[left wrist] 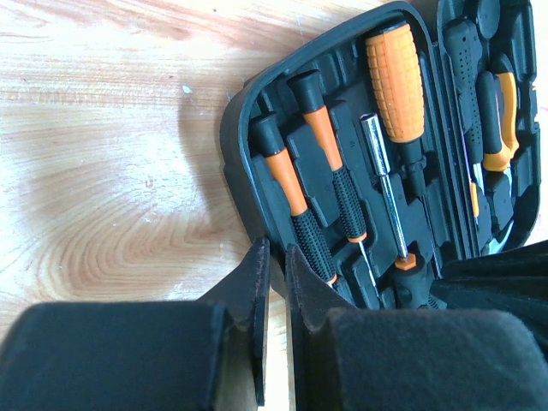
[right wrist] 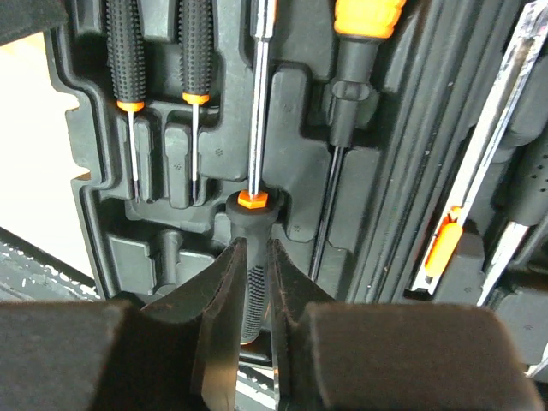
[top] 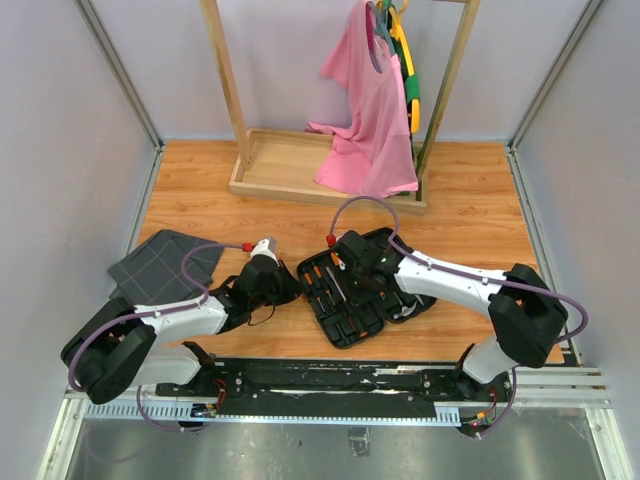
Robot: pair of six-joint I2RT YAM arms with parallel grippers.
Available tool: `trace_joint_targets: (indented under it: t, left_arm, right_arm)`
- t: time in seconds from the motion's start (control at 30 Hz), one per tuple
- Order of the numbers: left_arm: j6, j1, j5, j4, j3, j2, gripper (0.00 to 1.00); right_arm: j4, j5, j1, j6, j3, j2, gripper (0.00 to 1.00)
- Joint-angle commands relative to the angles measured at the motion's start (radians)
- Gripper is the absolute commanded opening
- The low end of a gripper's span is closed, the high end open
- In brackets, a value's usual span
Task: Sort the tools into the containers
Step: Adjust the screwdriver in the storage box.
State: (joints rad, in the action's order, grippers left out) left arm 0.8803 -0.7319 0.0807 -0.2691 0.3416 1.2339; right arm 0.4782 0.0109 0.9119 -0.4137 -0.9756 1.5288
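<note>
The black tool case (top: 352,326) lies open in the middle of the table. Its left half (left wrist: 248,111) holds two small orange-and-black screwdrivers (left wrist: 295,201), a big orange-handled screwdriver (left wrist: 396,81) and a steel-shafted driver (left wrist: 383,184). Pliers (left wrist: 501,120) sit in the far half. My left gripper (left wrist: 276,248) is at the case's left edge (top: 293,287), jaws closed on the rim. My right gripper (right wrist: 255,244) is over the case (top: 352,272). It is closing on the black handle (right wrist: 254,295) of the steel-shafted driver, which lies along its slot.
A dark grey grid-patterned fabric (top: 165,262) lies at the left. A wooden rack base (top: 285,165) with a pink shirt (top: 368,120) stands at the back. A metal rail (top: 330,380) runs along the near edge.
</note>
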Motion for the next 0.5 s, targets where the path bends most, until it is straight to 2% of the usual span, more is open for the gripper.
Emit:
trace_joint_targets:
  t: [0.0, 0.2, 0.47]
  left_arm:
    - [-0.031, -0.023, -0.033, 0.058, -0.014, 0.029, 0.01]
    - [-0.029, -0.022, -0.033, 0.057, -0.013, 0.027, 0.01]
    - [-0.030, -0.023, -0.033, 0.058, -0.014, 0.026, 0.01]
  right_arm:
    - [0.026, 0.024, 0.016, -0.009, -0.017, 0.022, 0.17]
    - [-0.002, 0.045, 0.017, -0.010, -0.015, 0.035, 0.13]
    - [-0.003, 0.039, 0.018, -0.010, -0.015, 0.066, 0.02]
